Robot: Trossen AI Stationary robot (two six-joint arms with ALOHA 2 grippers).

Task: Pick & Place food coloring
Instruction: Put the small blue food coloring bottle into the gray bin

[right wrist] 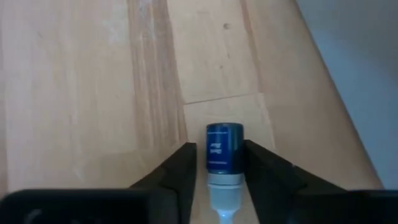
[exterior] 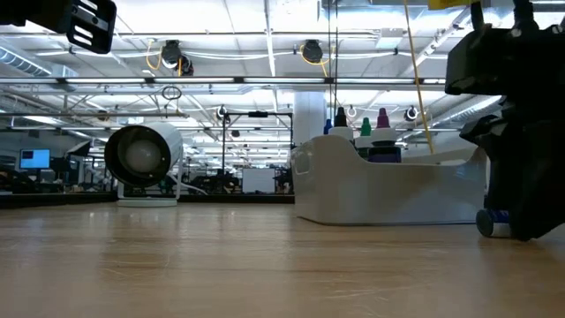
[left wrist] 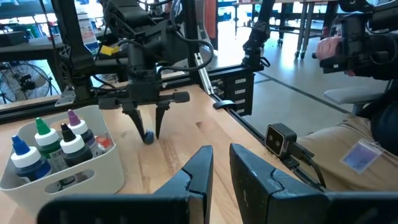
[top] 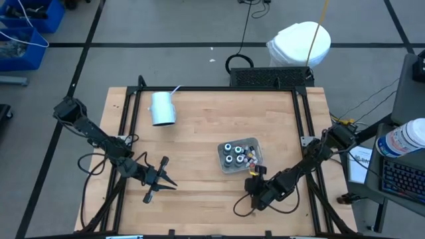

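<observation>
The right gripper point(right wrist: 217, 171) points down at the table point(top: 199, 139), at about five o'clock from the translucent tray point(top: 247, 142). A blue food coloring bottle point(right wrist: 224, 147) lies on its side between the two fingers point(right wrist: 177, 171), white neck toward the wrist. The jaws are narrowed close on each side of it; actual contact cannot be confirmed. Its label print is too small to read. More bottles stand in the tray. The left gripper point(top: 161, 178) waits at the tray's eight o'clock, nearly closed, empty. A pale blue lamp stands at eleven o'clock.
</observation>
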